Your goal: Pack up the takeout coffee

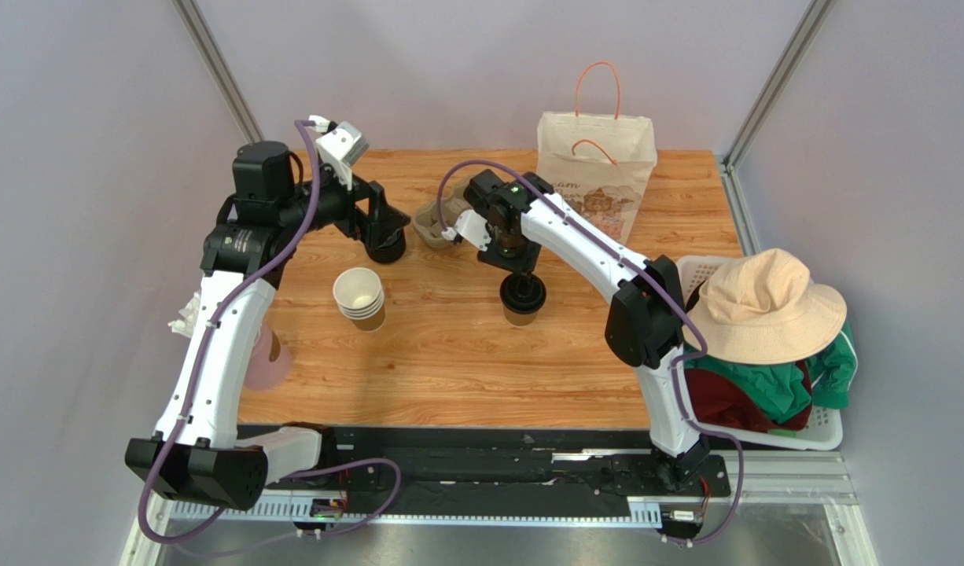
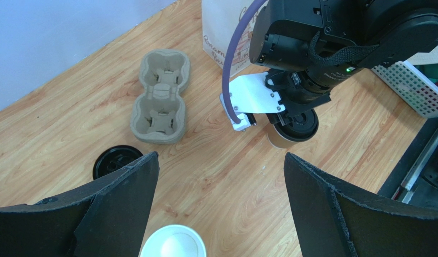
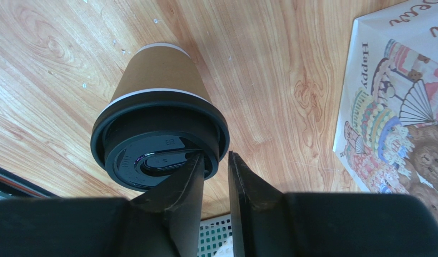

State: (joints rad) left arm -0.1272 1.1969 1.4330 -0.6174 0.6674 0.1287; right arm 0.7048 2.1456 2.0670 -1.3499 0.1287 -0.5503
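- Takeout coffee (image 3: 159, 107) stood upright just under your right gripper (image 3: 216, 160), with its lid rim between the tips.
- Right jaws were only a crack apart; your left gripper (image 2: 220, 156) gaped wide, well away.

Bright, even light; soft shadows on the table (image 1: 451, 354) (wrist views wide-angle distorted)
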